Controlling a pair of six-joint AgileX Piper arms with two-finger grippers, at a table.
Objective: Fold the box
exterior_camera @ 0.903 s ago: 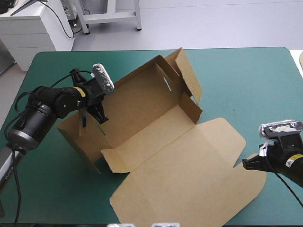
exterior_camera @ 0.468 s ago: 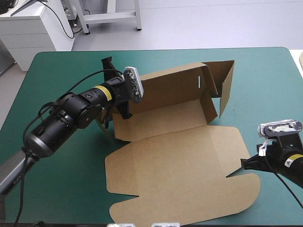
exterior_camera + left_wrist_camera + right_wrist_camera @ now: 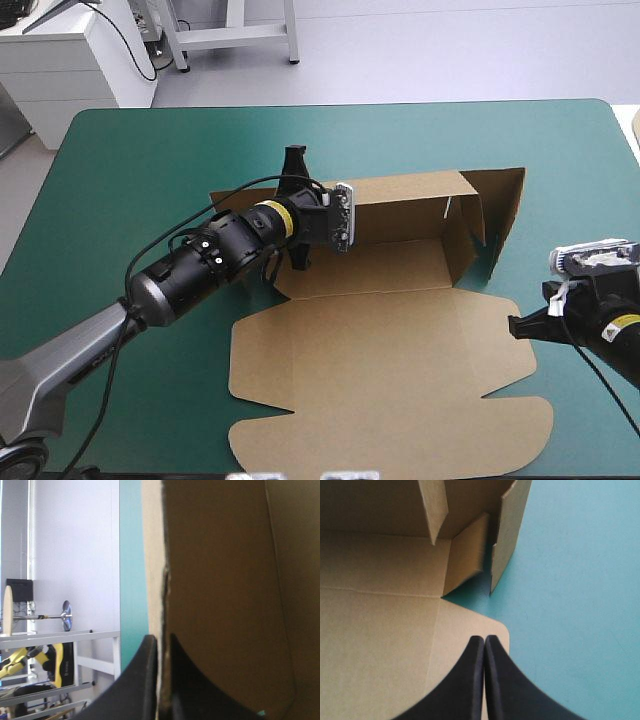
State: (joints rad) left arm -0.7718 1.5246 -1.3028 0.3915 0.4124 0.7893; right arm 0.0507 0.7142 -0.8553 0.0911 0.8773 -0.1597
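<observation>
since earlier, brown cardboard box sheet (image 3: 400, 340) swings square to frame centre, back wall upright, lid flat at lower middle. left black fin gripper (image 3: 161, 642) pinches the wall edge, nearly closed. right black fin gripper (image 3: 484, 640) closed, empty, over lid corner. best keep the pinch firm while tucking side flaps.

- The box (image 3: 380, 340) is plain brown board, the same on its raised walls and its flat lid.
- The table (image 3: 150, 170) has a plain teal-green cover.
- The left gripper (image 3: 162, 638) and the right gripper (image 3: 484, 639) are black.
- The left arm (image 3: 215, 255) is black with a yellow band near the wrist, and grey lower down.
- The right arm (image 3: 610, 340) is black with a small yellow label.
</observation>
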